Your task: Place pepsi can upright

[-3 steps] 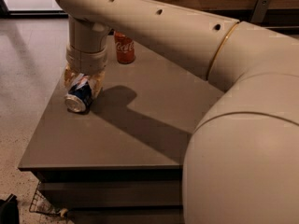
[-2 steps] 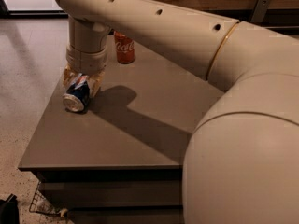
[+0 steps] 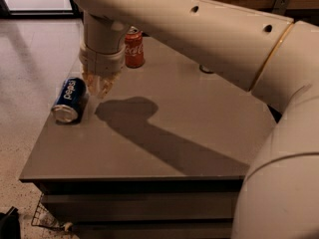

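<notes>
The pepsi can (image 3: 70, 99), dark blue with a silver end facing the front, lies on its side near the left edge of the grey table (image 3: 164, 153). My gripper (image 3: 99, 87) hangs from the cream arm just to the right of the can, low over the table top. It is beside the can, not around it, and the whole can shows.
A red Coca-Cola can (image 3: 134, 48) stands upright at the back of the table, just behind my wrist. The table's left edge is right next to the pepsi can, with floor beyond it. A wire basket (image 3: 47, 215) sits on the floor at the lower left.
The pepsi can, partly covered by my gripper before, now lies a little further left and fully in view. My gripper has shifted slightly right of it.
</notes>
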Robot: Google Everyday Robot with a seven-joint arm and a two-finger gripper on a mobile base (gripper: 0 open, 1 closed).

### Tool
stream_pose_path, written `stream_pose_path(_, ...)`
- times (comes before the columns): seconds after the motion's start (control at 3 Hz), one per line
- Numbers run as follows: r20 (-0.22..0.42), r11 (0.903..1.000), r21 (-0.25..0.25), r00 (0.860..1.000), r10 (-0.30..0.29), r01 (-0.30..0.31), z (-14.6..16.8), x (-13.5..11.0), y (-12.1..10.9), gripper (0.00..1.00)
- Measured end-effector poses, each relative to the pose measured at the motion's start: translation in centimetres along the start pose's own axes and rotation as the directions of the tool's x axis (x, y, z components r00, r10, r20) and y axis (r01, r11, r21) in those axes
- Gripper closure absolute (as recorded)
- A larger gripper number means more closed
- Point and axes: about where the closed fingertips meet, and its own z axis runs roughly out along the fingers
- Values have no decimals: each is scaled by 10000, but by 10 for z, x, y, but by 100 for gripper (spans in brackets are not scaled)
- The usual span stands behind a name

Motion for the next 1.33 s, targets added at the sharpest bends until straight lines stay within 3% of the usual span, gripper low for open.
stream_pose_path(0.33, 989, 9993, -333, 9950, -106, 139, -29, -5, -19, 97)
stream_pose_path(1.33, 875, 9989, -277, 9956, -343, 369, -26, -2, -14, 27)
